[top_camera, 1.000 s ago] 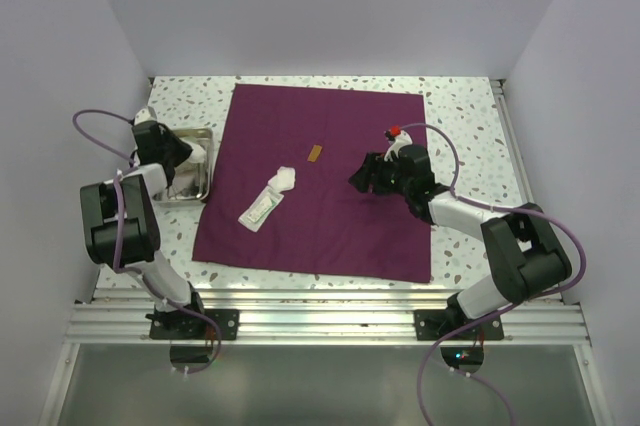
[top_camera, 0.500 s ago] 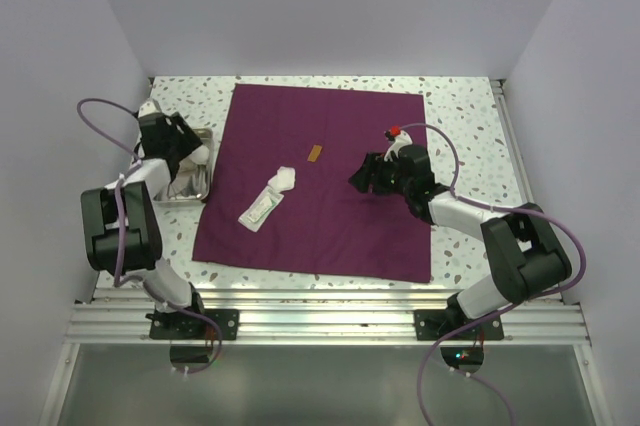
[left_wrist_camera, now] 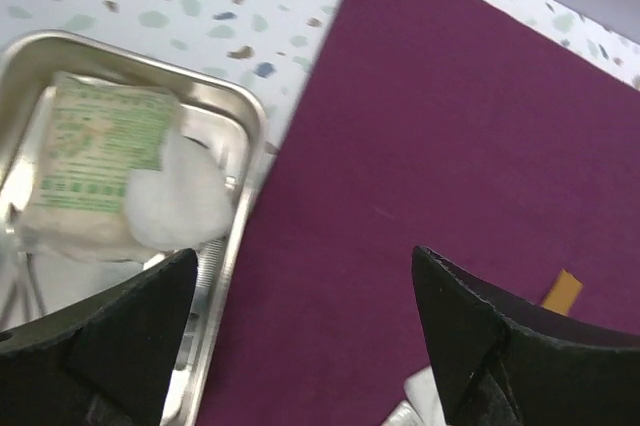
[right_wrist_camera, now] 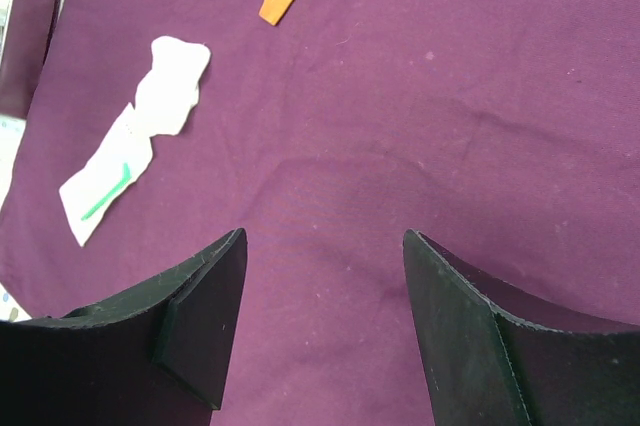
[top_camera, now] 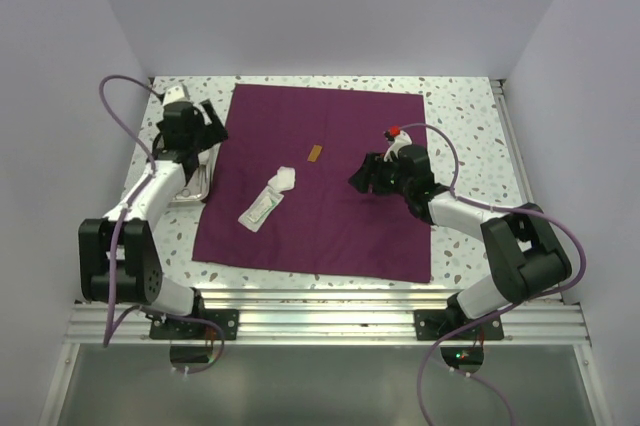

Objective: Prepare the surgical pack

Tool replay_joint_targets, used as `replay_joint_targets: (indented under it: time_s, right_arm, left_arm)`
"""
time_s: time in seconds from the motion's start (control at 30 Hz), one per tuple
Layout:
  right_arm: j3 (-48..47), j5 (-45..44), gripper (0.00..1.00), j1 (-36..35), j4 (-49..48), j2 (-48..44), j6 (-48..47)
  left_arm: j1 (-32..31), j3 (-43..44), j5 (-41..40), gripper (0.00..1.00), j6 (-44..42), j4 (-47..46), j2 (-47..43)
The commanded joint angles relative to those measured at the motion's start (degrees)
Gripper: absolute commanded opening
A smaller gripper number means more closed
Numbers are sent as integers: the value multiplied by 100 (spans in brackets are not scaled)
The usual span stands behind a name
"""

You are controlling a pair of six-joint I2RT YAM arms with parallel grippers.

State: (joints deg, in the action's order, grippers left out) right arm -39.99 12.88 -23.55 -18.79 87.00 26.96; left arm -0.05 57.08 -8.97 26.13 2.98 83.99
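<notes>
- Sitting at the left of the speckled table, the tray lies just beside the cloth's left edge, partly hidden under the left arm in the top view.
- Inside the tray, the left wrist view shows a green-print packet with a white wad touching its right side.
- The left gripper hangs above the line where tray and cloth meet. Its fingers stand wide apart with nothing between them.
- The cloth is spread flat over the middle of the table, a plum-purple square, not folded.
- On the cloth's left half lies a long packet, slanted, with gauze touching its far end. The right wrist view shows the same pair.
- A small orange strip lies alone near the cloth's middle, apart from the gauze.
- The right gripper hovers over the cloth's right half, pointing left. Its fingers are spread wide and hold nothing, with only bare cloth between them.
</notes>
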Motion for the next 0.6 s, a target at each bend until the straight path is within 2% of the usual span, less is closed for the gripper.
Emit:
replay_joint_targets:
  time_s: [0.0, 0.17, 0.33, 0.57]
  right_arm:
    - [-123, -128, 67, -18, -64, -34, -68]
    - [-88, -216, 67, -18, -90, -69, -33]
    - [-36, -374, 67, -18, -73, -192, -42]
    - [26, -550, 67, -18, -20, -350, -94]
  left_arm:
    - [-608, 312, 0, 91, -55, 168, -102]
    - [-1602, 864, 343, 92, -169, -8, 688]
    - [-2471, 1682, 291, 92, -442, 62, 1760]
    - [-2921, 2878, 54, 88, -714, 386, 3176]
